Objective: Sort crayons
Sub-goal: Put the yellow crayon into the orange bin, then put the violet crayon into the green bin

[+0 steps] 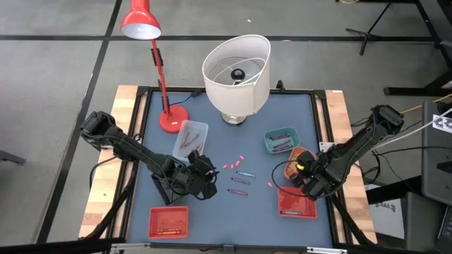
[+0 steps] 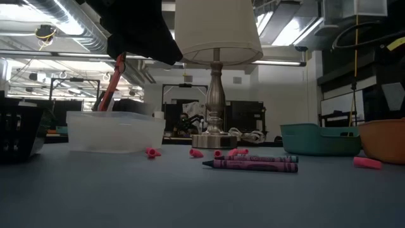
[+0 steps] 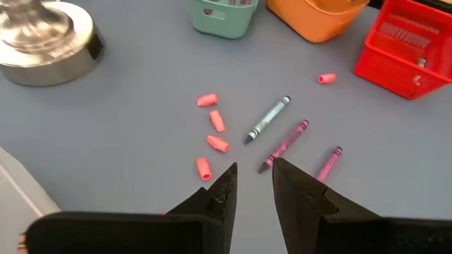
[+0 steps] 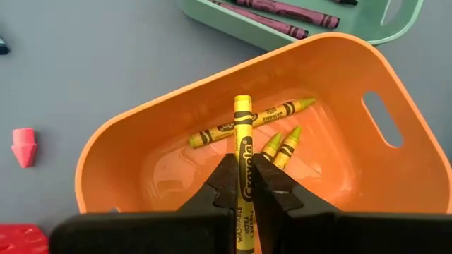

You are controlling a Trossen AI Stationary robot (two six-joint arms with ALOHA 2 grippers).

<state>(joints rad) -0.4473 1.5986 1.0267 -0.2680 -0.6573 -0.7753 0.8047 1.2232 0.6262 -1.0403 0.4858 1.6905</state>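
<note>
My right gripper is shut on a yellow crayon above the orange tray, which holds three yellow crayons. In the high view it hangs over that tray. My left gripper is open and empty, above the table just short of three loose crayons: a grey-blue one and two magenta ones. They lie flat on the mat, with several pink pieces beside them. The teal tray holds purple crayons. My right gripper pinches the yellow crayon between its two fingers, on the labelled shaft. The crayon lies along the fingers, and its front end sticks out past the fingertips over the orange tray. It is lifted clear of the tray and the crayons in it.
A white-shaded lamp and a red desk lamp stand at the far side. A clear tray sits left of centre. Red trays sit at the near left and near right. One pink piece lies near the right red tray.
</note>
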